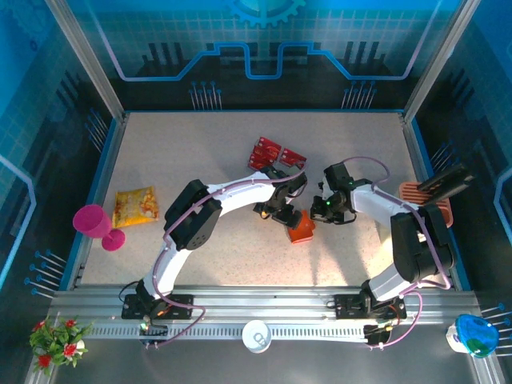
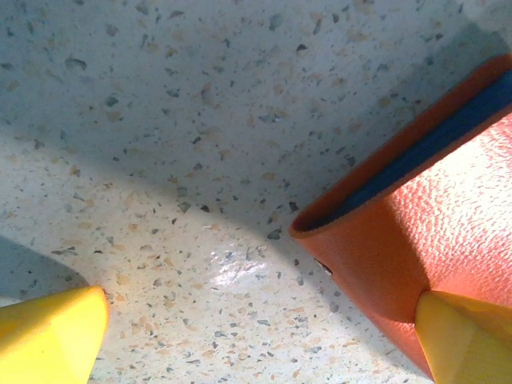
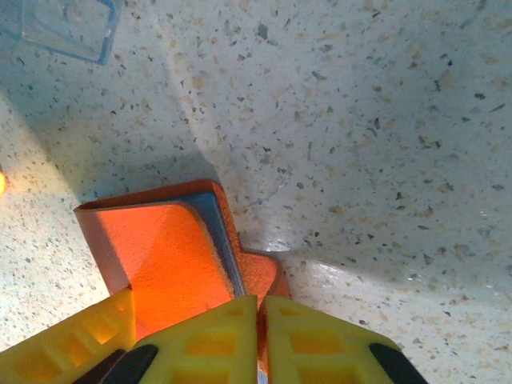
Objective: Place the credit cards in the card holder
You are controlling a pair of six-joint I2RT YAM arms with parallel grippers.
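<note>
Jaws shut, our right gripper (image 3: 258, 312) is pinching the orange-red folding leather card holder (image 3: 164, 256); our left gripper (image 2: 260, 316) is gaping alongside; thin red credit cards (image 1: 276, 152) beyond are awaiting insertion.

2 matching arms: the left arm (image 1: 232, 192) and right arm (image 1: 374, 200) both have white links, chunky black joints and a thin lilac cable (image 1: 370, 162) running along the outside. Black bases (image 1: 150, 302). The fingers are bright yellow: right fingers (image 3: 320, 344) have a moulded grid pattern, left fingers (image 2: 52, 332) look plain.
</note>
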